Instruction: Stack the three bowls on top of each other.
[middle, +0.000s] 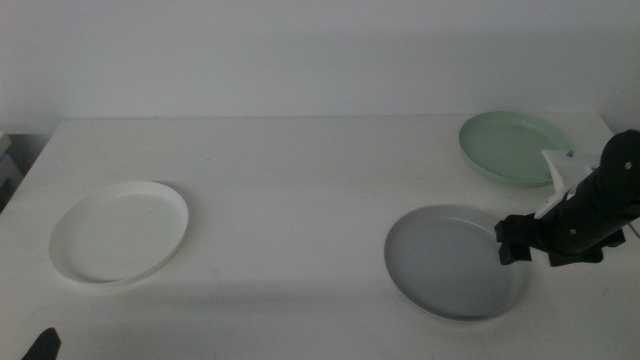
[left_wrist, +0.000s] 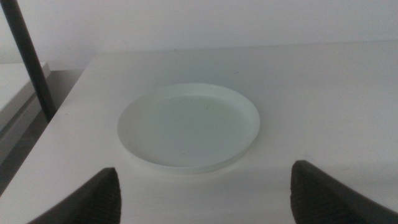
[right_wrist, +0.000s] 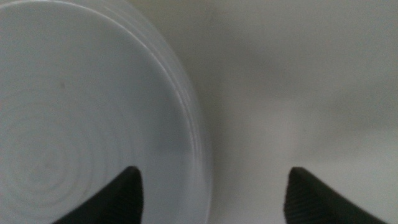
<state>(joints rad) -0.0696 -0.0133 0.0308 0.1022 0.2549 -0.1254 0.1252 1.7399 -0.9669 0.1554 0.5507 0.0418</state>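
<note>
The white bowl (middle: 120, 232) sits at the table's left and also shows in the left wrist view (left_wrist: 189, 127). The grey bowl (middle: 455, 260) sits at the front right, and the pale green bowl (middle: 515, 145) at the back right. My right gripper (middle: 510, 242) is open at the grey bowl's right rim. In the right wrist view its jaws (right_wrist: 211, 199) straddle the rim of the grey bowl (right_wrist: 81, 112), one over the inside and one over the table. My left gripper (left_wrist: 205, 199) is open and empty, waiting at the front left corner (middle: 40, 345), short of the white bowl.
The white table (middle: 300, 180) stands against a pale wall. A dark post (left_wrist: 28, 59) and a lower side surface stand past the table's left edge. The right arm's body lies to the right of the grey bowl.
</note>
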